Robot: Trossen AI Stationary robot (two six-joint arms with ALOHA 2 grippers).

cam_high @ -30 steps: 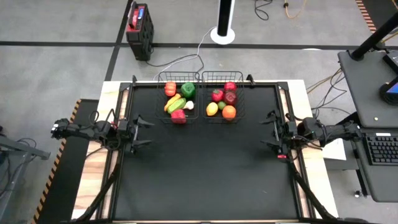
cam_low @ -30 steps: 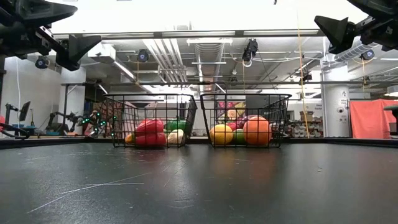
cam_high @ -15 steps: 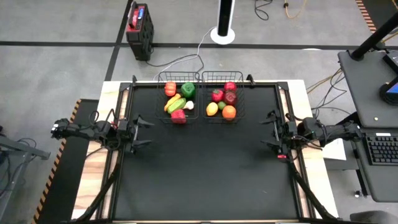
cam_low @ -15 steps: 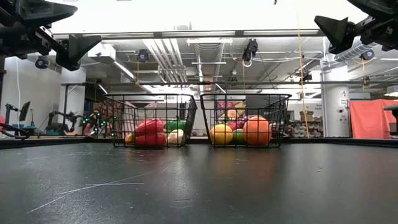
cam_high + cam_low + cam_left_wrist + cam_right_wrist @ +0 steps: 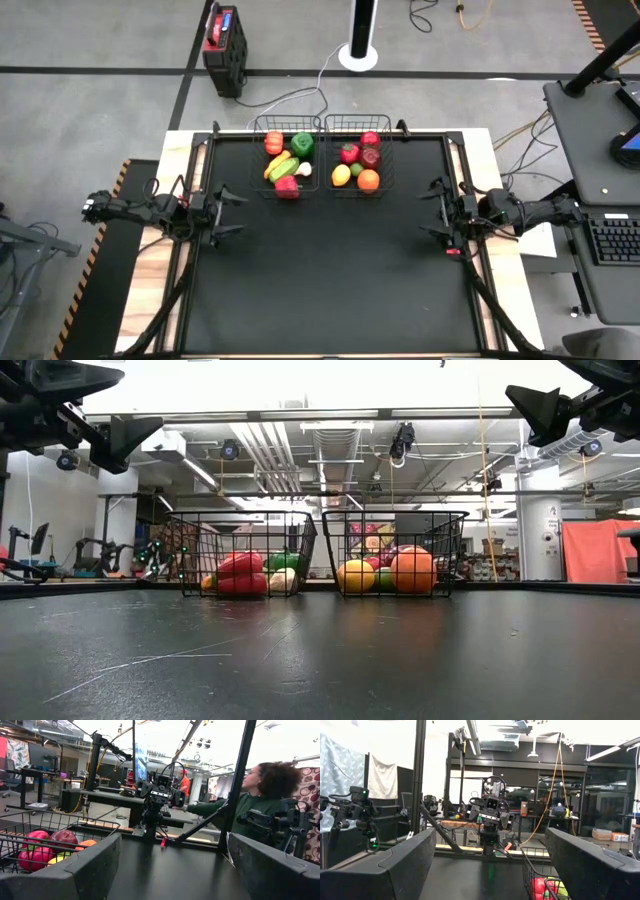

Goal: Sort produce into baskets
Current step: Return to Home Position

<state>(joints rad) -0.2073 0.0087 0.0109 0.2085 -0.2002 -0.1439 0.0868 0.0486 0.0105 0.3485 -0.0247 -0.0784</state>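
Two black wire baskets stand side by side at the table's far edge. The left basket [image 5: 286,158] holds an orange piece, a green pepper, a yellow, a green and a red piece and a white garlic. The right basket [image 5: 358,160] holds red pieces, a yellow lemon and an orange fruit [image 5: 412,571]. My left gripper [image 5: 226,213] hovers open at the table's left edge, and my right gripper [image 5: 432,209] hovers open at its right edge. Both are raised above the table and hold nothing.
The black table top [image 5: 330,270] lies bare between the arms and the near edge. A person in a green top [image 5: 252,805] shows beyond the table's right side in the left wrist view. A desk with a keyboard [image 5: 612,240] stands right of the table.
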